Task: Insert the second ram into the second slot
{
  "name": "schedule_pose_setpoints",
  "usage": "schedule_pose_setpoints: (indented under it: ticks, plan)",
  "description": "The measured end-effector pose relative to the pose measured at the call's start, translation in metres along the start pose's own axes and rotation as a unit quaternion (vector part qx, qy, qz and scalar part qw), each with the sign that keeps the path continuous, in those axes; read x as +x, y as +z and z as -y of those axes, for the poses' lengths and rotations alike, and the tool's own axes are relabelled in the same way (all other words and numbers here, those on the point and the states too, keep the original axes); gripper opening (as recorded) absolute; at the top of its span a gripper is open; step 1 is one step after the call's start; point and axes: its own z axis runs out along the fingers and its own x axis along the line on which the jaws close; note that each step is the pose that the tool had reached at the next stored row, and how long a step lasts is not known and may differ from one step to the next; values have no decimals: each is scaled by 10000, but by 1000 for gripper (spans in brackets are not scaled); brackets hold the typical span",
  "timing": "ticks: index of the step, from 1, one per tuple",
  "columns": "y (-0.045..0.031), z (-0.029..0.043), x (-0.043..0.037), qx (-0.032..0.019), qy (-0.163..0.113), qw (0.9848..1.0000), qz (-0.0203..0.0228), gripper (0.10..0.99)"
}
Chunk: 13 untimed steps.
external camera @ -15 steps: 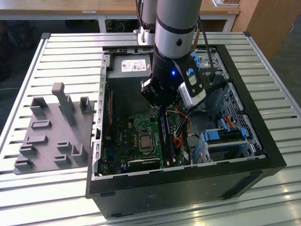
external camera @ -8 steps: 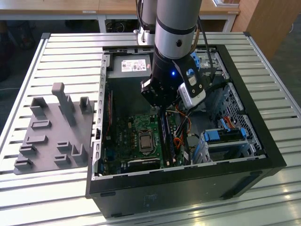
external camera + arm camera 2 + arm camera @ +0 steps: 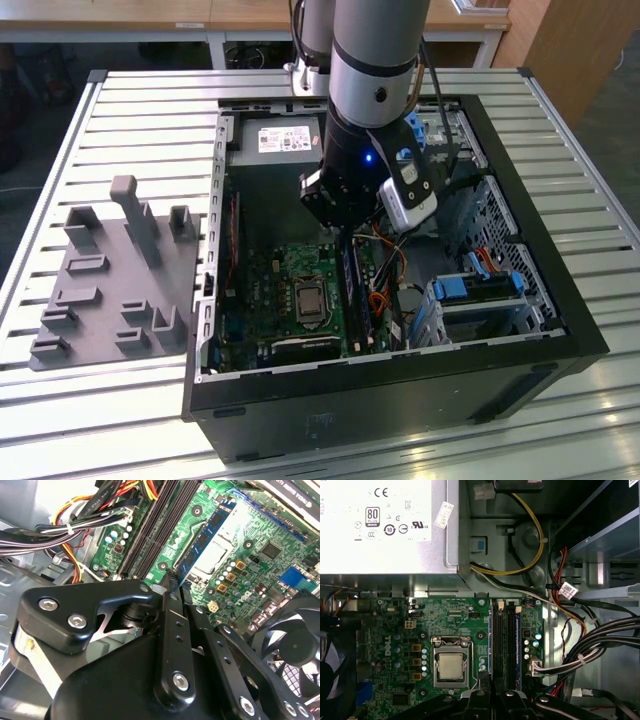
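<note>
Second ram: one blue stick, standing on edge beside the black memory slots, on their CPU socket side, grasped by the tool. One labelled power supply.

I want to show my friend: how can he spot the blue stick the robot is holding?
Find the open black computer case, then the green board inside it. Beside the board's long black slots, the gripper pinches the thin blue stick. Unlike the black slots, it is flat, blue and dotted with small black chips.
</note>
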Motion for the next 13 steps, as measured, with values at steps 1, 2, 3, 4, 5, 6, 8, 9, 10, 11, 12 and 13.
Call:
schedule_pose_setpoints:
  ticks: [1,2,3,4,5,6,8,9,10,11,12,13]
  plan:
    - [4,0,-1,1,0,10000,0,137]
    - [9,0,-2,1,0,10000,1,137]
    - [14,1,-3,1,0,10000,1,137]
    - [22,1,-5,1,-1,10000,2,137]
    - [31,1,-6,1,-5,10000,2,137]
    - [43,1,-9,2,-13,10000,1,137]
    - [73,2,-12,1,-16,10000,2,137]
    - [86,3,-13,1,-16,10000,1,137]
    - [97,3,-14,2,-16,10000,1,137]
    - [108,3,-14,1,-16,10000,1,137]
    - [118,4,-14,2,-16,10000,1,137]
    - [126,4,-14,2,-16,10000,1,137]
